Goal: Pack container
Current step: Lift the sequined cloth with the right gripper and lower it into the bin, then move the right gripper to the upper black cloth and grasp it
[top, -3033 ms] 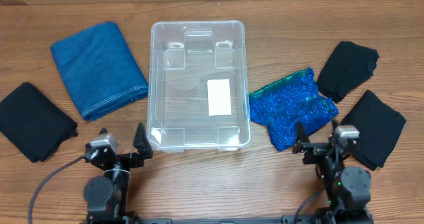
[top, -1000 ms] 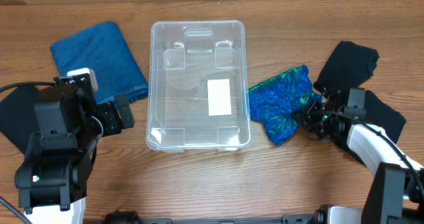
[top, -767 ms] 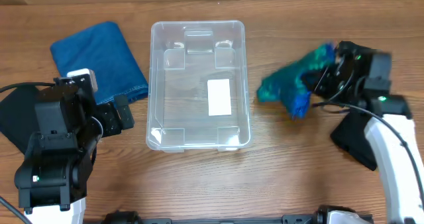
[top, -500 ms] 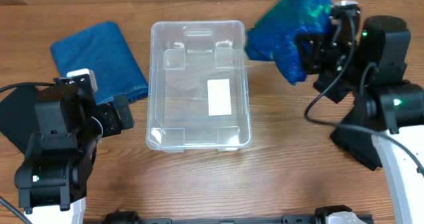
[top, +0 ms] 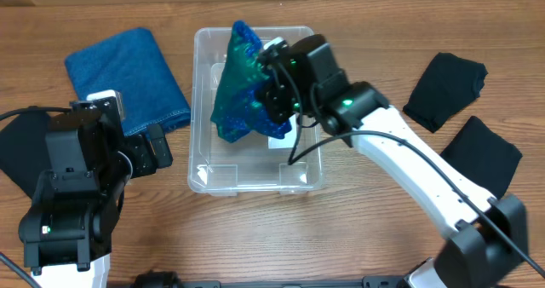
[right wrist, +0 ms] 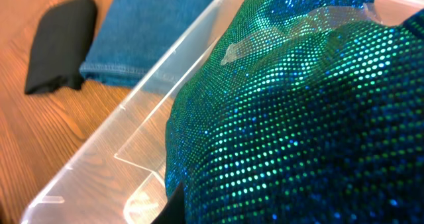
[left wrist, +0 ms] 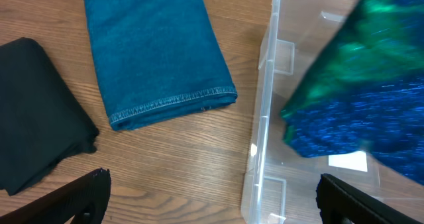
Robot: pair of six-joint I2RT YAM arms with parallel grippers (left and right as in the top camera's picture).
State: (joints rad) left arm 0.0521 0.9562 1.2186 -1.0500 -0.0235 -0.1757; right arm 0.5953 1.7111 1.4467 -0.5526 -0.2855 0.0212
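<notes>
Right end effector (top: pixel 271 96) (gripping sequined cloth (top: pixel 237 83)) hangs above the container (top: pixel 255 181).

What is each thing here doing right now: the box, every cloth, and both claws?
Container: upright, lidless, on the table.
Sequin cloth: held up, hanging over the container.
Right gripper: shut on the sequin cloth.
Left gripper: open, holding nothing.
Blue towel: folded, flat on the table.
Left black cloth: flat on the table.
Far right black cloth: folded, on the table.
Near right black cloth: folded, on the table.
</notes>
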